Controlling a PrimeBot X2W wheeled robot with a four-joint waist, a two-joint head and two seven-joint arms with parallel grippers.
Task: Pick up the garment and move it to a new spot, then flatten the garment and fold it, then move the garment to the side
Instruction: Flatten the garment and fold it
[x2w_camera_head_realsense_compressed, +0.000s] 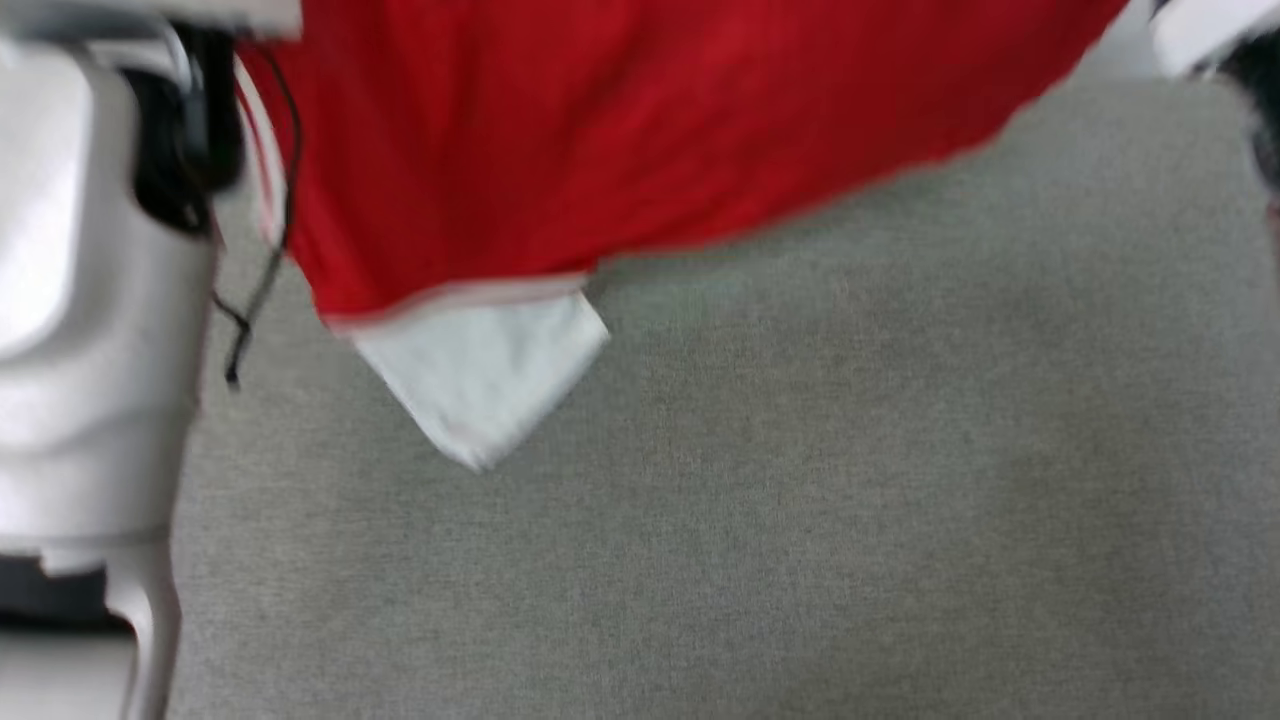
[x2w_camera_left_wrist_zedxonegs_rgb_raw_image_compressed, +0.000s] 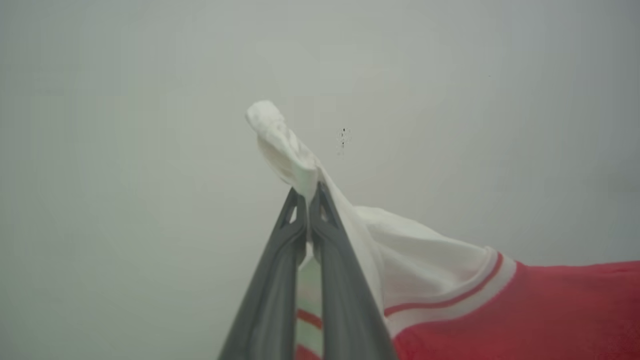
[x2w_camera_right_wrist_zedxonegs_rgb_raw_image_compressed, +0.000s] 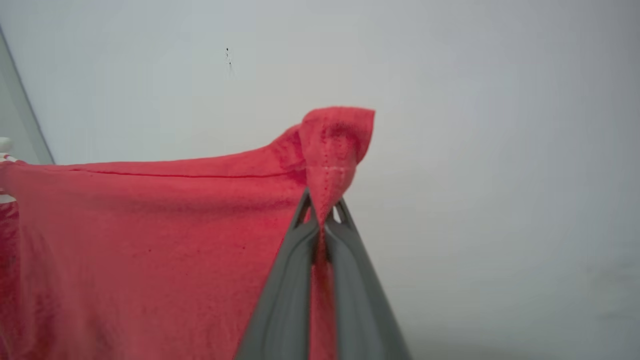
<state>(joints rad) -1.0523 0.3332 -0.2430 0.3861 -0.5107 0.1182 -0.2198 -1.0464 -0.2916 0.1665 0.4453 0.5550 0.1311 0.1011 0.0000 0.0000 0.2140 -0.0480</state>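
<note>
The garment (x2w_camera_head_realsense_compressed: 620, 140), a bright red jersey, hangs stretched across the top of the head view above the grey surface (x2w_camera_head_realsense_compressed: 800, 500), with a white-lined corner (x2w_camera_head_realsense_compressed: 480, 375) dangling lowest. In the left wrist view my left gripper (x2w_camera_left_wrist_zedxonegs_rgb_raw_image_compressed: 308, 192) is shut on a white corner of the garment (x2w_camera_left_wrist_zedxonegs_rgb_raw_image_compressed: 285, 145), and striped trim (x2w_camera_left_wrist_zedxonegs_rgb_raw_image_compressed: 450, 300) runs beside the fingers. In the right wrist view my right gripper (x2w_camera_right_wrist_zedxonegs_rgb_raw_image_compressed: 322, 212) is shut on a red hemmed corner of the garment (x2w_camera_right_wrist_zedxonegs_rgb_raw_image_compressed: 335, 137), from which the cloth (x2w_camera_right_wrist_zedxonegs_rgb_raw_image_compressed: 150, 240) spreads taut to the left.
My pale left forearm (x2w_camera_head_realsense_compressed: 80, 300) stands at the left edge of the head view, with a loose black cable (x2w_camera_head_realsense_compressed: 255, 300) beside it. A pale part of the right arm (x2w_camera_head_realsense_compressed: 1200, 30) is at the top right. A plain pale wall is behind both wrist views.
</note>
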